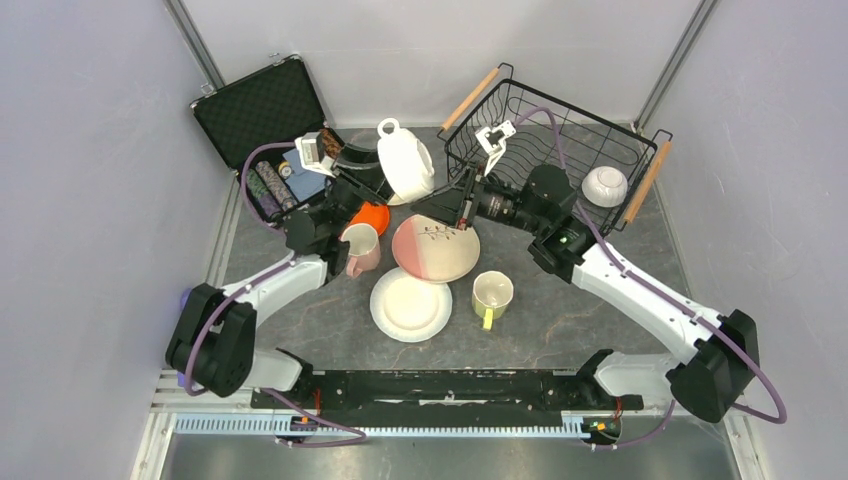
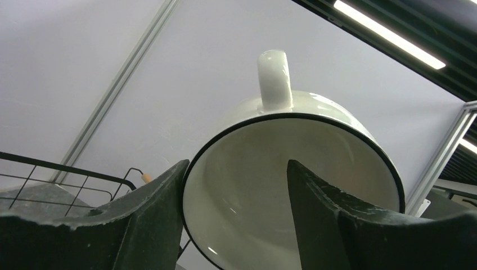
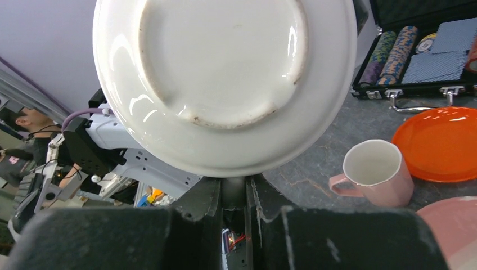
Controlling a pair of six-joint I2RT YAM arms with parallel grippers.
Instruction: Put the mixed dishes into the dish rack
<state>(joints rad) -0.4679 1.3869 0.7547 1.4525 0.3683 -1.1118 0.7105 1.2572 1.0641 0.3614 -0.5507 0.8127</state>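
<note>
The grey marbled desk (image 1: 560, 320) carries everything; at its far right stands the dish rack (image 1: 560, 125), a black wire basket with wooden rod handles, and at the far left lies an open black hinged case (image 1: 262, 108) holding rolls of poker chips (image 1: 268, 190); in the middle of the desk sit a pink-cream plate (image 1: 435, 250) and, nearer the arms and touching its edge, a white plate (image 1: 410, 305); an orange plate (image 3: 439, 143) lies to their left, partly under the left arm; the white mug (image 1: 405, 165), black-rimmed and wide, is held in the air between the case and the rack's left corner, outside the rack, its handle pointing away from the arms; a pink mug (image 1: 362, 248) stands upright beside the orange plate; a yellow-green mug (image 1: 492, 294) stands just right of the white plate; a small white bowl (image 1: 605, 185) rests inside the rack at its right end; the right pincer (image 3: 233, 191) is clenched on the lower rim of the white mug, its camera facing the mug's base; the left pincer (image 2: 237, 164) is released, fingers spread wide at the mug's mouth, one at the rim and one in front of the hollow.
</note>
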